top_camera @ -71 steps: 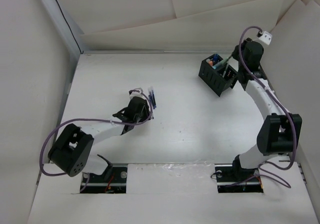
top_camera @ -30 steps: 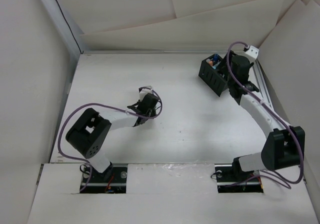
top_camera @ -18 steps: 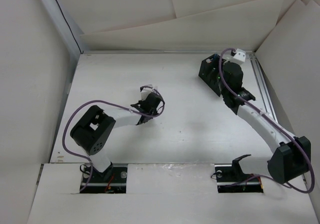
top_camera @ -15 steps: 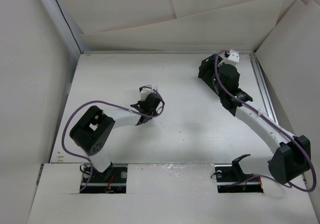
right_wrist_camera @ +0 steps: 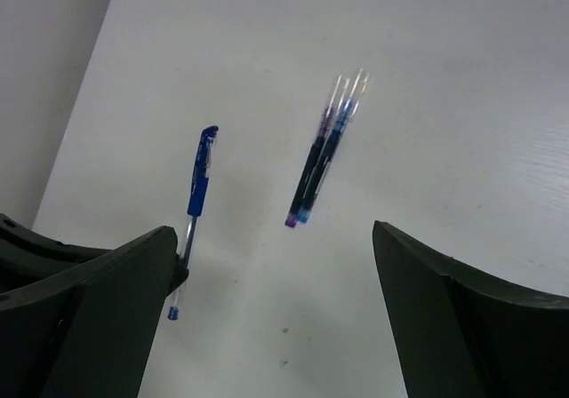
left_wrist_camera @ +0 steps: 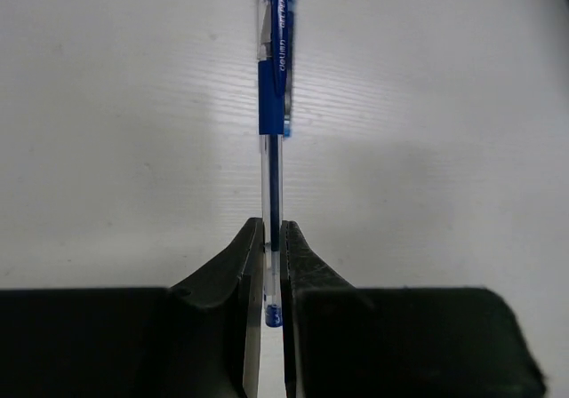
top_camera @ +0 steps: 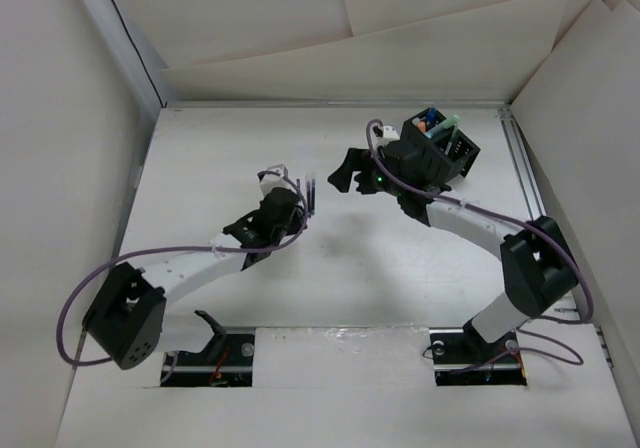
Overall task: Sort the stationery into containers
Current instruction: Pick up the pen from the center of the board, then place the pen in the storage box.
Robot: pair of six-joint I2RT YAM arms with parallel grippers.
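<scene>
One blue pen (left_wrist_camera: 273,123) pinched at its tail end

Left gripper (left_wrist_camera: 273,238) is closed narrow on the clear barrel, right by the tail end, left of centre over the surface (left_wrist_camera: 427,105). The pen is lifted clear of the table. It's light, stiff, slick plastic. Held that far out, the clip end could swing, so mid-barrel looks the safer hold. Right gripper (right_wrist_camera: 273,238) hangs wide apart, holding nothing, above two more pens (right_wrist_camera: 318,167) lying side by side. Black organizer (top_camera: 455,150) sits far right, small pieces already inside.
</scene>
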